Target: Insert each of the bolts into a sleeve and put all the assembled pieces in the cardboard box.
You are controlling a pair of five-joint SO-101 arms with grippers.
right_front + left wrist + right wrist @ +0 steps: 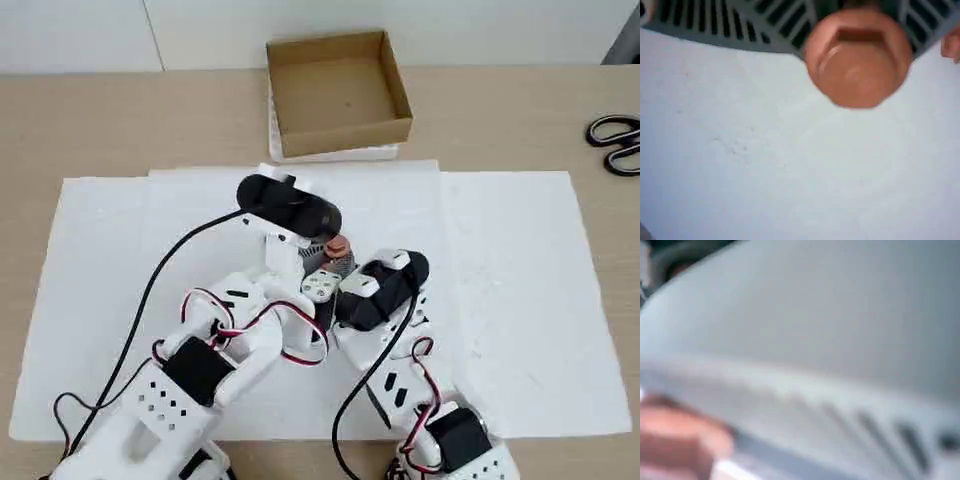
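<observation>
From above, my two arms meet over the white paper (pixel 520 300) on the desk (pixel 100 120). The orange bolt (pixel 337 245) and my grey slotted fingers (pixel 333 264) sit between them, and the cardboard box (pixel 345 135) is well beyond. At my left wrist, the bolt (pixel 857 60) is close, in front of my fingers (pixel 740 25). At my right wrist, a finger (pixel 865 430) is blurred. I cannot tell how wide my fingers stand.

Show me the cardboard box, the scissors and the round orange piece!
cardboard box (pixel 345 133), high view, its front wall.
scissors (pixel 606 145), high view, the black handles.
round orange piece (pixel 857 65), left wrist view, the middle of its round face.
</observation>
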